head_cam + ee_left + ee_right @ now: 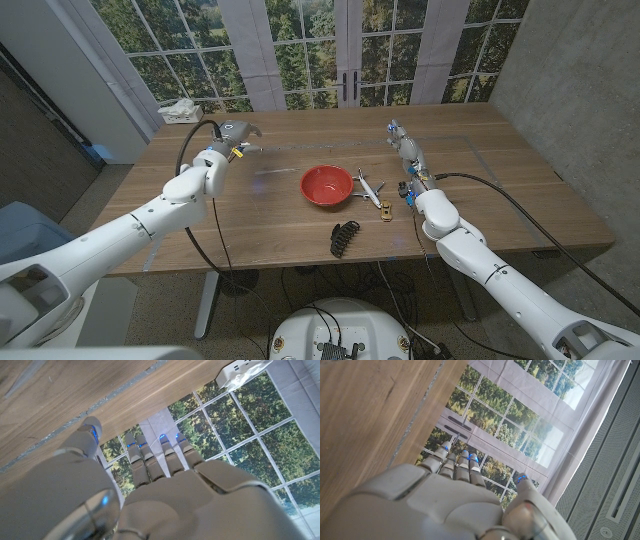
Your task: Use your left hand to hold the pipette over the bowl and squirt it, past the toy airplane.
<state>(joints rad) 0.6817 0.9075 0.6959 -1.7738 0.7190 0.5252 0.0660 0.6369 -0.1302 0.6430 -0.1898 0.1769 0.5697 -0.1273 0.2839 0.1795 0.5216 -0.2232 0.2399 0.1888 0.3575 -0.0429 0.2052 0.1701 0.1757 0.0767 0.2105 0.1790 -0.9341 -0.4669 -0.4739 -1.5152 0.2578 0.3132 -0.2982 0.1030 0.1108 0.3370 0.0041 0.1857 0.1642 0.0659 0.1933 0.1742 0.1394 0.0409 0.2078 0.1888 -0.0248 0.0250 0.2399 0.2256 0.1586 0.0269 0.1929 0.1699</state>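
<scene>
Left hand [232, 137], fingers spread and holding nothing, hovers at 9 o'clock of red bowl [326, 185]; pipette can't be made out, toy airplane [368, 188] touches bowl at 3 o'clock; right hand [405, 150] empty; locate pipette first, pinch bulb gently.

The left robot hand [236, 134] is raised at the end of a white, outstretched left arm [120, 235], fingers [150, 460] extended side by side and nothing held. The right robot hand [406, 150] is likewise extended beyond the white right arm [500, 275], its fingers [457, 462] straight, thumb apart, nothing gripped.
</scene>
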